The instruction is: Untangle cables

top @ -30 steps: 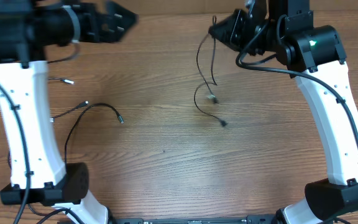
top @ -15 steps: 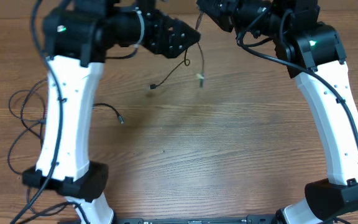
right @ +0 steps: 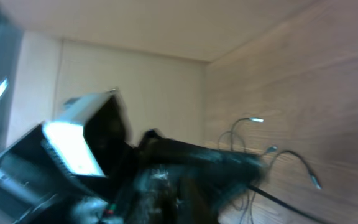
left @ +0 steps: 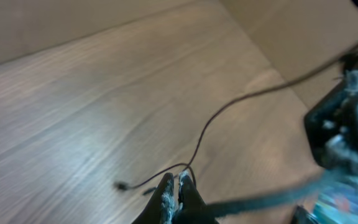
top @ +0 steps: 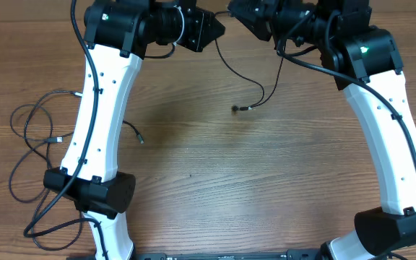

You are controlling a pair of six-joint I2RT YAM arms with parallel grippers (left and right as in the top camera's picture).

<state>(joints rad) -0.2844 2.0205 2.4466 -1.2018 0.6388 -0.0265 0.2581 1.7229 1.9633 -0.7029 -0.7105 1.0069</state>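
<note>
where the table [top: 193, 188] meets its left edge, loose cables [top: 31, 133] sprawl; farther out, one cable [top: 237, 108] ends at mid-table and rises into the clenched left gripper [left: 174, 185]. past it, the right gripper [top: 238, 13] is blurred, grip unreadable.

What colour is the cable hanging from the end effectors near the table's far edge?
The cable is black. It shows best in the overhead view.
</note>
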